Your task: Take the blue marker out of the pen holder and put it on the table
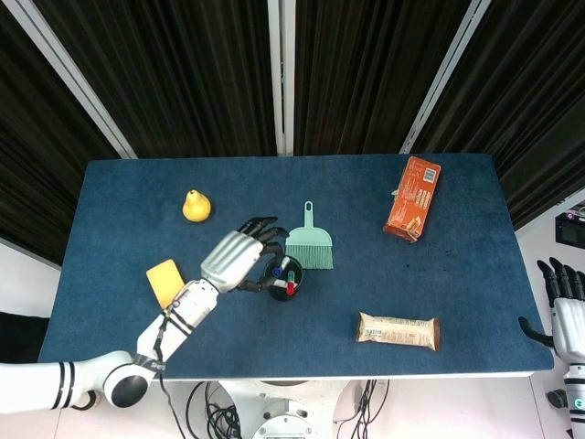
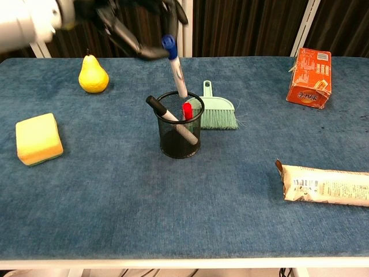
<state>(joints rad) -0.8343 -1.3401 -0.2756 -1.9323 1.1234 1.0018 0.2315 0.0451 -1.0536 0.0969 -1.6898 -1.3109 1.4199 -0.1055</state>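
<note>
A black mesh pen holder (image 2: 180, 133) (image 1: 284, 283) stands mid-table. My left hand (image 2: 141, 26) (image 1: 233, 260) is raised above it and pinches the cap end of the blue marker (image 2: 174, 68), whose white barrel tilts down with its lower end still inside the holder's rim. A black marker (image 2: 167, 115) and a red marker (image 2: 187, 111) stay leaning in the holder. My right hand (image 1: 564, 306) hangs off the table's right edge, fingers apart, holding nothing; the chest view does not show it.
A teal dustpan brush (image 2: 217, 111) lies just behind the holder. A yellow pear (image 2: 93, 75) and yellow sponge (image 2: 38, 138) sit at left. An orange box (image 2: 311, 70) stands back right, a wrapped snack bar (image 2: 326, 184) lies front right on the blue table (image 2: 173, 208).
</note>
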